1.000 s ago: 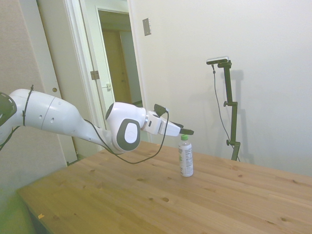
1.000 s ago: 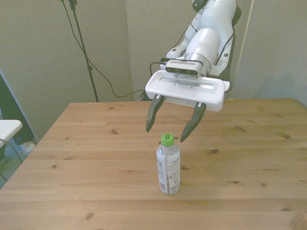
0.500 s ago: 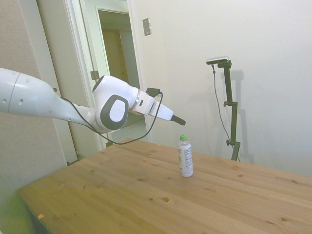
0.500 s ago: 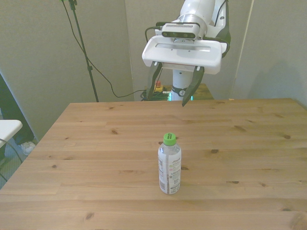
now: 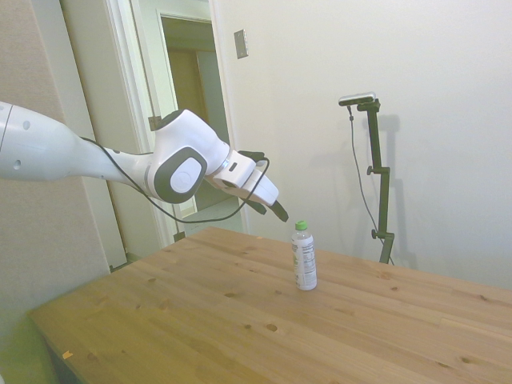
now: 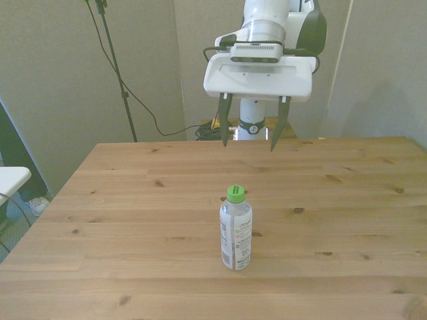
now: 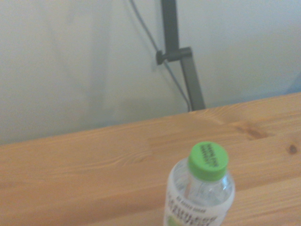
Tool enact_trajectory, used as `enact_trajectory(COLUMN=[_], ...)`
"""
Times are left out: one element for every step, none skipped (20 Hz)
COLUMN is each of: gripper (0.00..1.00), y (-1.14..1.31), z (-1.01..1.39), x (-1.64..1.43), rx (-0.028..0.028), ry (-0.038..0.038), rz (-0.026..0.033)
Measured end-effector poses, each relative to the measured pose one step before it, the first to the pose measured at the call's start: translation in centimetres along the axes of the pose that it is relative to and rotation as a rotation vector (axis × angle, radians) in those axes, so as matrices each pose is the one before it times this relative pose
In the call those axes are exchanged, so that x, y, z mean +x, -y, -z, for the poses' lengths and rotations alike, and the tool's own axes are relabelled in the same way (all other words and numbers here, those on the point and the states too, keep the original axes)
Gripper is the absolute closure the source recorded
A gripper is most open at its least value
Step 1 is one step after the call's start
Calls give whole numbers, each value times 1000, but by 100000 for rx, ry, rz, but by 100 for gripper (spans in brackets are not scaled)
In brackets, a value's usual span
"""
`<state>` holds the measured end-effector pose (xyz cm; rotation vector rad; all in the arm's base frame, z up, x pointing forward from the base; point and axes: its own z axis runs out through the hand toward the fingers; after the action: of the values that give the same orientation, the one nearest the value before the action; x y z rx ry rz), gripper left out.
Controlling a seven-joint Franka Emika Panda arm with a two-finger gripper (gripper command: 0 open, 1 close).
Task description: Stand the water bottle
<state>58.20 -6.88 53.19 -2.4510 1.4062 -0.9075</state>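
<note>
The water bottle (image 6: 235, 229) stands upright on the wooden table (image 6: 120, 220), clear plastic with a green cap and a white label. It is also upright in the side view as the water bottle (image 5: 304, 257), and the wrist view catches the top of the water bottle (image 7: 205, 181) from above. My gripper (image 6: 251, 141) hangs open in the air behind the bottle and well above the table, holding nothing. In the side view the gripper (image 5: 278, 213) is left of the bottle's cap, apart from it.
The wooden table (image 5: 200, 320) carries only the bottle. A doorway (image 5: 192, 104) opens behind the arm in the side view. Cables run down the wall behind the table in the front view.
The gripper has pulled back from just above the bottle's cap, then tipped its fingers downward. The bottle has stayed upright in place.
</note>
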Motion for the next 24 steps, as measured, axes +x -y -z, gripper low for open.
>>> enact_trajectory(gripper=[0, 0, 0, 0, 0, 0, 0, 0, 0, 0, 0, 0, 0, 0, 0, 0, 0, 0, 0, 0, 0, 0, 0, 0], y=[30, -48, -77, -124, -112, -67, -115, -189, -301, -411, -473, -513, -594, -572, -544, -543, -420, -428, -374, -312, -319, -325, -287, -275], z=[-205, -154, -76, -2, 124, 252, 288, 258, 232, 235, 285, 376, 551, 616, 639, 591, 477, 253, 65, -68, -164, -218, -150, -130], x=[-539, -384, -243, -135, -57, 2, 23, 21, 12, 2, -44, -50, -134, -250, -403, -492, -551, -559, -447, -380, -290, -224, -83, 33], rx=[-1711, -1553, -1337, -1133, -975, -740, -513, -423, -258, -342, -744, -822, -883, -819, -692, -775, -782, -1213, -1239, -1069, -910, -1011, -649, -450], ry=[3402, 3112, 3042, 2932, 3218, 3158, 3113, 2881, 2509, 2191, 1931, 1455, 1287, 991, 602, 303, 57, 437, 372, 514, 714, 958, 521, 262], rz=[1643, 1500, 1251, 1188, 1214, 1595, 1263, 1029, 728, 578, 515, 202, 198, 336, 349, 500, 364, 496, 194, 375, 421, 278, 258, -46])
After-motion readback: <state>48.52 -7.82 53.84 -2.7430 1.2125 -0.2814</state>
